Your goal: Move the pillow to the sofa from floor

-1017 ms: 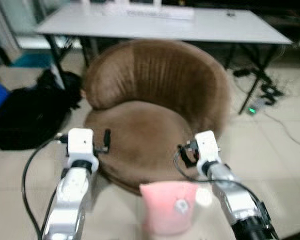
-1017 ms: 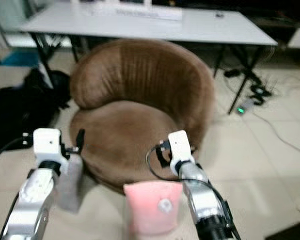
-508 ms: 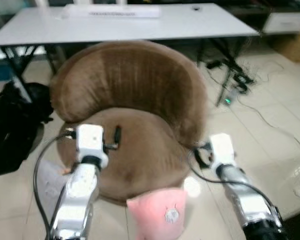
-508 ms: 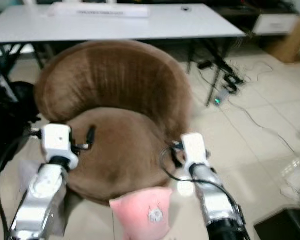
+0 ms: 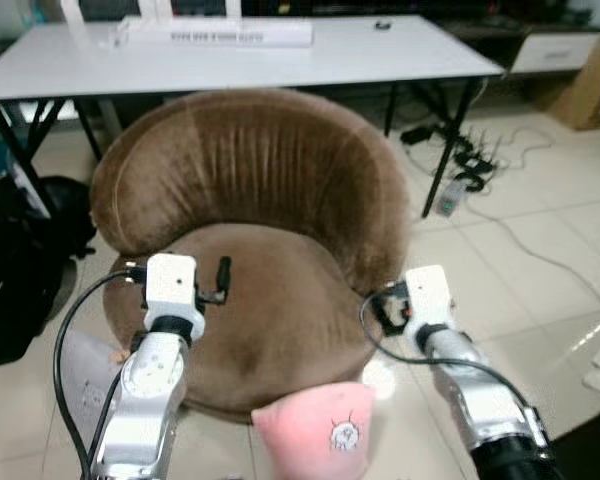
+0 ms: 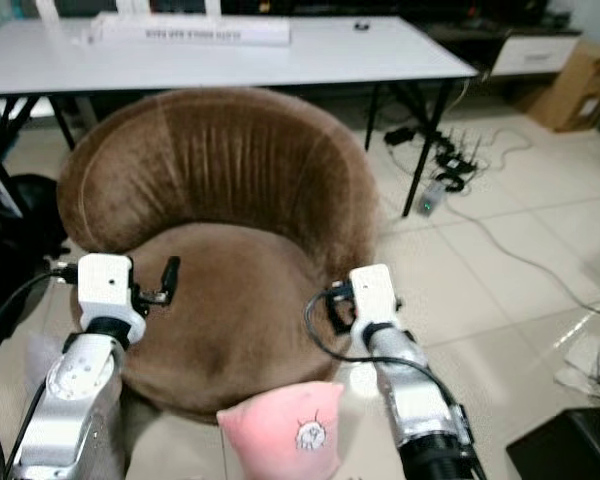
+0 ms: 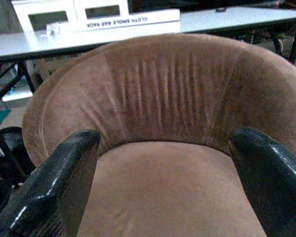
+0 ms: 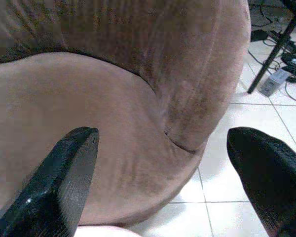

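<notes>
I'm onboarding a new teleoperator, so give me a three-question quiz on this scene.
1. True or false: the pink pillow lies on the brown sofa.
2. The left hand is: A) open B) shut on the pillow C) gripping the sofa's rim.
3. Fill in: behind the sofa stands a white ____.

Key: 1. False; the pillow sits low before the sofa's front edge, between the arms. 2. A; the right hand is open too. 3. Table.

Matt brown velvety sofa (image 5: 270, 230); glossy tiled floor (image 5: 520, 260)
</notes>
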Controlling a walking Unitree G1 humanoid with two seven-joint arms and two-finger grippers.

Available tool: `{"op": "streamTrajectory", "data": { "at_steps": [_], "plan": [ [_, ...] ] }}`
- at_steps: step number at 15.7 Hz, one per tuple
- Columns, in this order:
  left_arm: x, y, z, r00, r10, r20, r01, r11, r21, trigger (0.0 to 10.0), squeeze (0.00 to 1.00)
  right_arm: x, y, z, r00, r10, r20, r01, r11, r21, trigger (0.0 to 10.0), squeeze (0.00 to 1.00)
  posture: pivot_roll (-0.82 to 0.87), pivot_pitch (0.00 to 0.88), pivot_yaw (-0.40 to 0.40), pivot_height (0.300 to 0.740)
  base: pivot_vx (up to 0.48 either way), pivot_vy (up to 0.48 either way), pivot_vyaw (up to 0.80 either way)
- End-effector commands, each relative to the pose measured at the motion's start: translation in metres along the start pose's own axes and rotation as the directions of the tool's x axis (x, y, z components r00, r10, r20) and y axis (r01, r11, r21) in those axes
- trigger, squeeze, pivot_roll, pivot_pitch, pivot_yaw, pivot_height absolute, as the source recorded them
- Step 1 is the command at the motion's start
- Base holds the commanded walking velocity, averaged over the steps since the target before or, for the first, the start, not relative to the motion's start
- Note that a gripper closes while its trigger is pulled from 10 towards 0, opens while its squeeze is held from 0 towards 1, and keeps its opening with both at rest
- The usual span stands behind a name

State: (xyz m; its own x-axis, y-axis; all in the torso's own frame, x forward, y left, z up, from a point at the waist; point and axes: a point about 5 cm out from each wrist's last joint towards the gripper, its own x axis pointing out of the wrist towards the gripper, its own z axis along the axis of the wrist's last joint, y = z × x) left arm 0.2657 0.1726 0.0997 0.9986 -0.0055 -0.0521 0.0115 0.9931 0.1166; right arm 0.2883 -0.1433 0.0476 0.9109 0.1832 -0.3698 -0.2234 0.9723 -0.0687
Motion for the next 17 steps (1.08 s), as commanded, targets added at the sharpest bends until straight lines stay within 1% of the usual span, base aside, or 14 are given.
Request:
{"op": "streamTrajectory", "data": {
  "at_steps": [1, 2, 3, 6, 8, 10, 13, 17],
  "plan": [
    [-0.001, 0.000, 0.000, 1.000, -0.002, -0.007, 0.002, 1.000, 0.006, 10.0, 0.00, 0.001, -0.001, 0.002, 1.000, 0.006, 0.003, -0.006, 1.000, -0.009, 10.0, 0.00, 0.06, 0.000, -0.014, 0.740, 0.000, 0.000, 0.00],
    [-0.003, -0.001, -0.005, 0.999, -0.012, -0.031, 0.013, 1.000, 0.008, 10.0, 0.00, 0.001, 0.001, 0.001, 1.000, 0.013, 0.001, -0.013, 1.000, -0.010, 10.0, 0.00, 0.06, 0.000, -0.014, 0.740, 0.000, 0.000, 0.00],
    [-0.004, -0.001, -0.006, 0.999, -0.015, -0.035, 0.015, 1.000, 0.009, 10.0, 0.00, 0.001, 0.001, 0.001, 1.000, 0.013, 0.001, -0.013, 1.000, -0.011, 10.0, 0.00, 0.06, 0.000, -0.023, 0.740, 0.000, 0.000, 0.00],
    [-0.009, -0.006, -0.017, 0.995, -0.072, -0.066, 0.075, 0.996, 0.043, 10.0, 0.00, 0.000, 0.001, -0.002, 1.000, 0.018, -0.010, -0.018, 1.000, 0.006, 10.0, 0.00, 0.07, 0.000, -0.027, 0.740, 0.000, 0.000, 0.00],
    [-0.012, -0.007, -0.022, 0.993, -0.090, -0.082, 0.094, 0.995, 0.044, 10.0, 0.00, 0.000, 0.002, -0.002, 1.000, 0.023, -0.010, -0.023, 1.000, 0.011, 10.0, 0.00, 0.07, 0.000, -0.027, 0.731, 0.000, 0.000, 0.00],
    [-0.016, -0.008, -0.027, 0.990, -0.106, -0.097, 0.111, 0.993, 0.046, 10.0, 0.00, -0.001, 0.002, -0.002, 1.000, 0.028, -0.009, -0.028, 0.999, 0.015, 10.0, 0.00, 0.07, 0.000, -0.029, 0.711, 0.000, 0.000, 0.00],
    [-0.017, -0.009, -0.028, 0.987, -0.130, -0.093, 0.137, 0.988, 0.072, 10.0, 0.00, -0.001, 0.002, -0.005, 0.999, 0.031, -0.014, -0.031, 0.999, 0.017, 10.0, 0.00, 0.07, 0.000, -0.031, 0.686, 0.000, 0.000, 0.00],
    [-0.018, -0.012, -0.029, 0.984, -0.156, -0.091, 0.163, 0.983, 0.087, 10.0, 0.00, -0.002, 0.003, -0.007, 0.999, 0.030, -0.018, -0.030, 0.999, 0.023, 10.0, 0.00, 0.07, 0.000, -0.028, 0.641, 0.000, 0.000, 0.00]
  ]
}}
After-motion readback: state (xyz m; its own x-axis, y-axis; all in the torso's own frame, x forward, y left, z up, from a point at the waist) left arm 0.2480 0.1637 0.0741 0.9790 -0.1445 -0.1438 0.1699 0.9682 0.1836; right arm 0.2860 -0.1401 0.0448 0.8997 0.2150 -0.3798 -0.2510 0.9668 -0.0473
